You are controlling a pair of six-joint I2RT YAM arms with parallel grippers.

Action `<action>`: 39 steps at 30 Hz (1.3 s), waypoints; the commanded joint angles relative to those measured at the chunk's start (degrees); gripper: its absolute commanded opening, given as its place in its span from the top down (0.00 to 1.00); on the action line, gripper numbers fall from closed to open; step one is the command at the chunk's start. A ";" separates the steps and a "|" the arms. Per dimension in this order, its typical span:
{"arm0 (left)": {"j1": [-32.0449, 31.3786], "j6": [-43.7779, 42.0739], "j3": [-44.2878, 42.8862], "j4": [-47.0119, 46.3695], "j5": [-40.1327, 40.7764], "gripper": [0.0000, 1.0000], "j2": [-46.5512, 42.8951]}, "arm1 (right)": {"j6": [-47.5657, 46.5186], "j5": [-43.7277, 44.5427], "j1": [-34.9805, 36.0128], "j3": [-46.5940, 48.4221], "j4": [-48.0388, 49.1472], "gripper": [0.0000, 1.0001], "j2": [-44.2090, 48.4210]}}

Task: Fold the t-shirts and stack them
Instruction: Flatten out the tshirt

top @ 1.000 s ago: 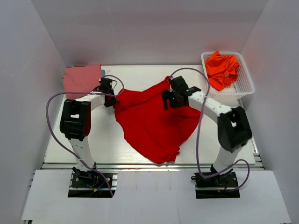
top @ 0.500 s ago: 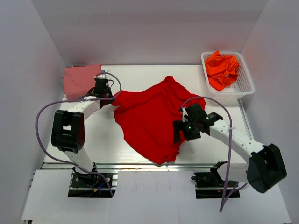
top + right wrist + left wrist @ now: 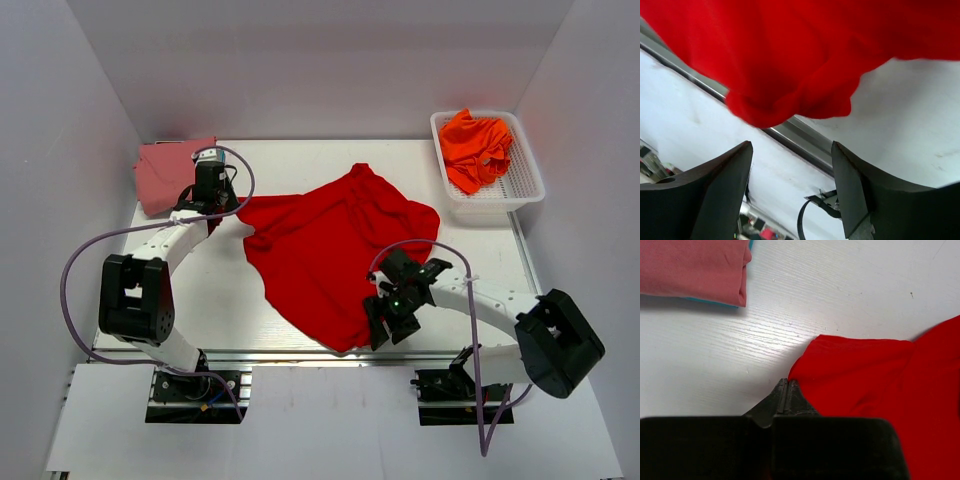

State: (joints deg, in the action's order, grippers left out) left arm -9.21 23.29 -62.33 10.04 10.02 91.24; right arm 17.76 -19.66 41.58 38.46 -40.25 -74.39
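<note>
A bright red t-shirt (image 3: 330,250) lies spread across the middle of the table, and it also shows in the left wrist view (image 3: 880,390). My left gripper (image 3: 230,205) is shut at the shirt's far left corner, with the cloth edge right at its fingertips (image 3: 786,384). My right gripper (image 3: 383,330) is open and empty at the shirt's near hem (image 3: 790,105), by the table's front edge, its jaws wide apart (image 3: 790,195). A folded dusty pink t-shirt (image 3: 172,172) lies at the far left on a teal one (image 3: 710,301). Orange t-shirts (image 3: 478,145) lie in the basket.
A white mesh basket (image 3: 520,190) stands at the far right corner. The table's metal front rail (image 3: 805,137) runs just below the red hem. White walls close in both sides and the back.
My right gripper has left the shirt's far edge and swung down to the near hem, now open. My left gripper has moved up, drawing the red corner with it.
</note>
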 commanded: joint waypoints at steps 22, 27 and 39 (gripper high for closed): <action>0.42 0.35 -0.60 0.06 2.19 1.00 -8.00 | 4.48 12.00 2.80 8.63 3.52 1.00 8.18; 0.42 0.97 -5.86 0.86 4.21 1.00 -12.74 | 6.06 35.59 2.10 22.58 4.03 1.00 14.27; 0.42 -6.66 -26.17 4.19 17.65 1.00 -19.35 | -12.91 68.42 1.48 38.61 32.85 1.00 24.11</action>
State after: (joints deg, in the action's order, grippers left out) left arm -9.10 20.51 -85.06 13.23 21.32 75.24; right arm 13.80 37.69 43.11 71.33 -20.10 -51.92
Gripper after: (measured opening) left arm 0.009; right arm 0.022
